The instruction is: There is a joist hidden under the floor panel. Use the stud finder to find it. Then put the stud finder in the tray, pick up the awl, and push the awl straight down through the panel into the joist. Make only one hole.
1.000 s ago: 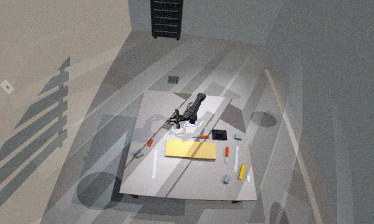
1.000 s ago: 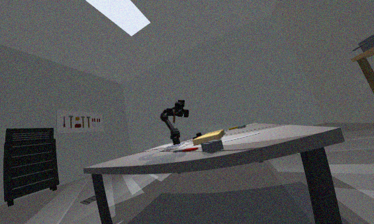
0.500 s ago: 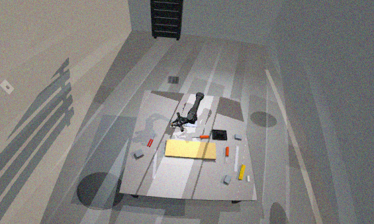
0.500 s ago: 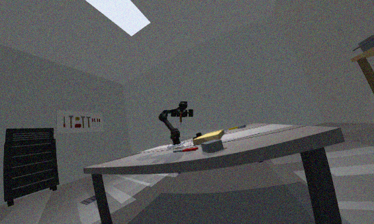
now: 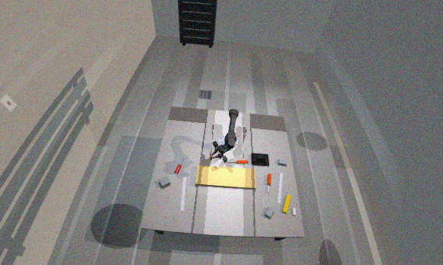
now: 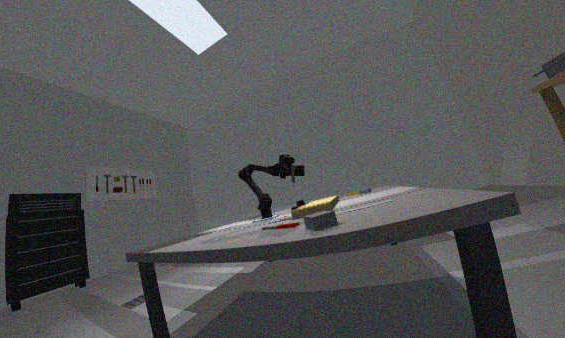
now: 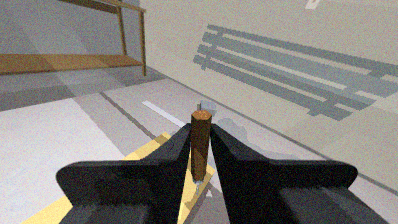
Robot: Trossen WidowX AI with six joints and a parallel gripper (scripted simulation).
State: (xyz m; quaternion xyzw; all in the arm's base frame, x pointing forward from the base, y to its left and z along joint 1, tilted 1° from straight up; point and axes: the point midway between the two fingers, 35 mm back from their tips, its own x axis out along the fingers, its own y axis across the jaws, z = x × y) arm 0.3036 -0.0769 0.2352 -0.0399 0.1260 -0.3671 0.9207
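The awl [image 5: 211,157] [image 6: 293,174] [image 7: 201,145] is up in the air, its brown handle upright or close to it and the metal tip underneath, which is how you'd want it for a straight push down. The gripper [image 5: 218,155] [image 6: 298,171] [image 7: 200,127] has its two fingers clamped on that handle from either side, leaving the shaft free below. From where I stand the tip is well above the table [image 5: 225,213] [image 6: 282,250] [image 7: 45,130], so no pushing is going on.

Close by lies the yellow floor panel [image 5: 226,179] [image 6: 314,206] [image 7: 144,155], flat on the table, its broad face open to the tool. I'd judge the next move is to carry the awl over the joist line and square it up before going down; a lean could skid the point or spoil the one hole allowed.

Past the panel's end sits the black tray [image 5: 259,159], off to the side, presumably so the finder can be parked out of the way. I can't tell whether the stud finder is in it. An orange-handled screwdriver [image 5: 242,161] lies between tray and arm, near the panel's edge, and could be brushed by a low sweep.
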